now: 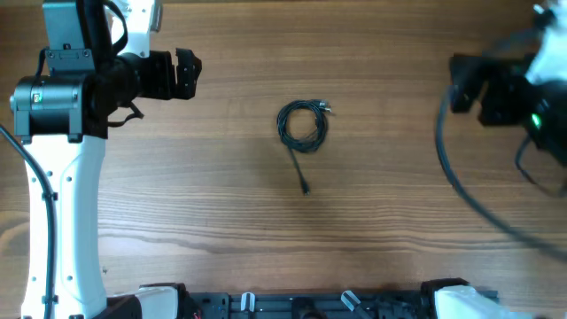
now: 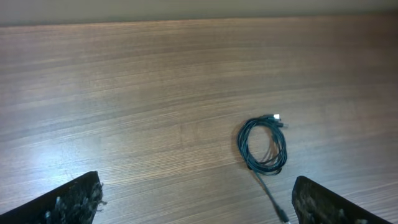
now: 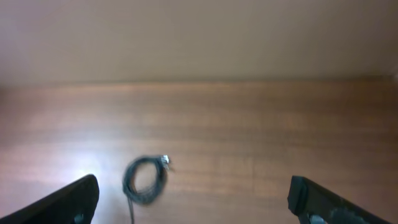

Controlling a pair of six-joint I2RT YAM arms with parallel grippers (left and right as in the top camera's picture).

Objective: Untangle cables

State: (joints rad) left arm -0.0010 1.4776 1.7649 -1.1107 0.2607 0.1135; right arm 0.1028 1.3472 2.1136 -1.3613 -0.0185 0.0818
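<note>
A thin dark cable [image 1: 302,125] lies coiled in a small loop at the middle of the wooden table, one loose end trailing toward the front and a small plug at the coil's top. The left wrist view shows the same cable [image 2: 263,147] ahead and to the right; the right wrist view has the cable [image 3: 145,179] low on the left, blurred. My left gripper [image 1: 190,73] hovers at the far left, open and holding nothing. At the far right my right gripper [image 1: 462,84] is also open and holding nothing, blurred. Both stand well apart from the coil.
The left arm's white column [image 1: 62,221] rises along the left edge. A thick black arm wire [image 1: 469,190] curves over the table at the right. The arm bases and a black rail [image 1: 301,306] line the front edge.
</note>
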